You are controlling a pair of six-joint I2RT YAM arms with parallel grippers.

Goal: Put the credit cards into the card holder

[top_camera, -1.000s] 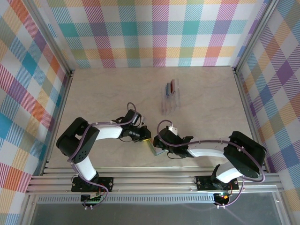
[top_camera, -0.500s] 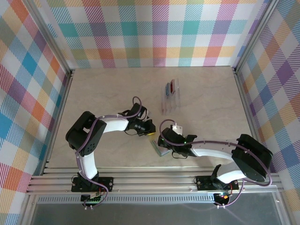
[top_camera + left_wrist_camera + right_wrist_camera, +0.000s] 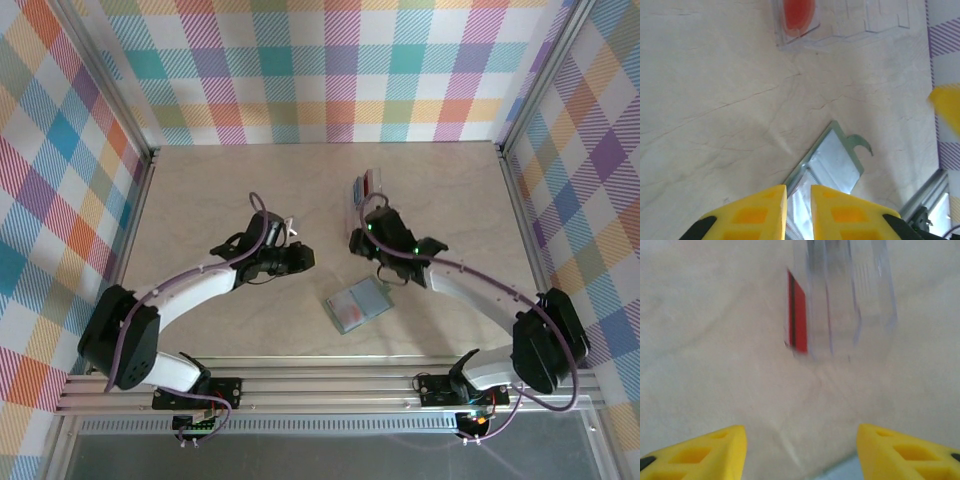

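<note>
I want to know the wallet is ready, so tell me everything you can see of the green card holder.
The card holder is a small sage-green wallet lying open and flat on the table, on the near side of the clear rack. The left wrist view shows a green rim, a glossy pale inside and a curved clasp tab at one edge. From above, a reddish patch shows inside, perhaps a card. Only the table touches it.

Card holder: near part hidden behind the left tool fingers.
Clear rack: blurred, far end cut by the top edge.
Red card: smeared, outline unclear.
Pale card: upper part cut by the frame.
</note>
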